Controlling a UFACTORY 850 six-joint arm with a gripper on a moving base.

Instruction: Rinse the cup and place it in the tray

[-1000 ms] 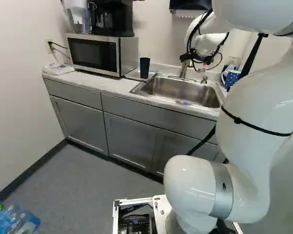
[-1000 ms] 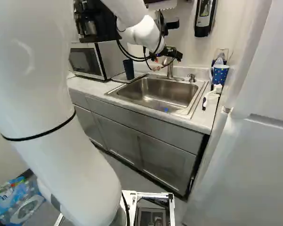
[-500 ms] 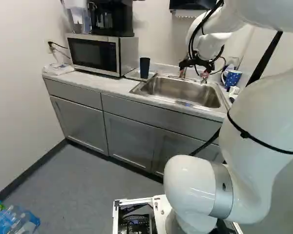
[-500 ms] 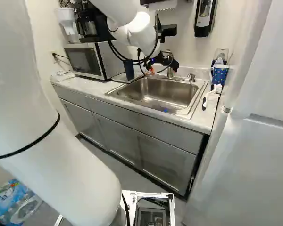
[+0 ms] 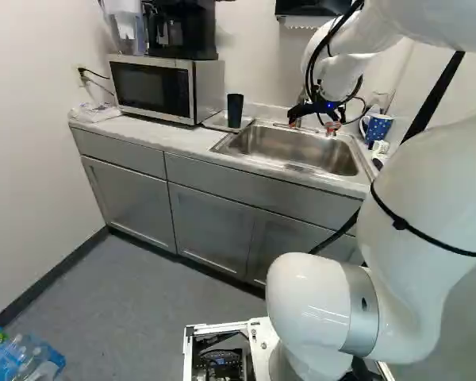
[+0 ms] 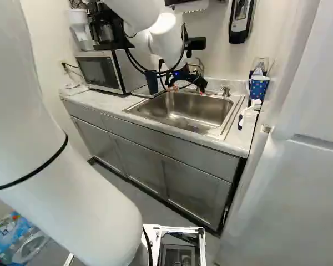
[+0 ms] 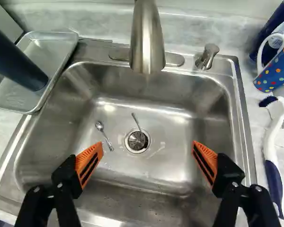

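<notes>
In the right base view my gripper [image 6: 187,90] hangs over the sink [image 6: 180,111], near the faucet. From the wrist, the gripper [image 7: 147,151] shows its orange pads wide apart, nothing between them, with the basin below. A dark blue cup [image 7: 19,64] stands upright in the metal tray [image 7: 54,45], to the left of the sink in the left base view. On the counter across the sink, a blue mug with coloured dots [image 7: 277,68] is partly cut off in the wrist view; the right base view shows this mug [image 6: 258,86] whole.
The faucet [image 7: 146,42] reaches over the basin, with a small handle [image 7: 208,56] beside it. Two spoons lie in the sink, one spoon [image 7: 100,126] near the drain [image 7: 137,141]. A white-and-blue brush [image 7: 270,146] lies beside the sink. A microwave [image 5: 155,89] stands past the tray.
The arm has swung and my gripper has come lower over the sink, shifting left in the right base view. Its fingers stay open. Cup, mug, tray and base have not moved.
</notes>
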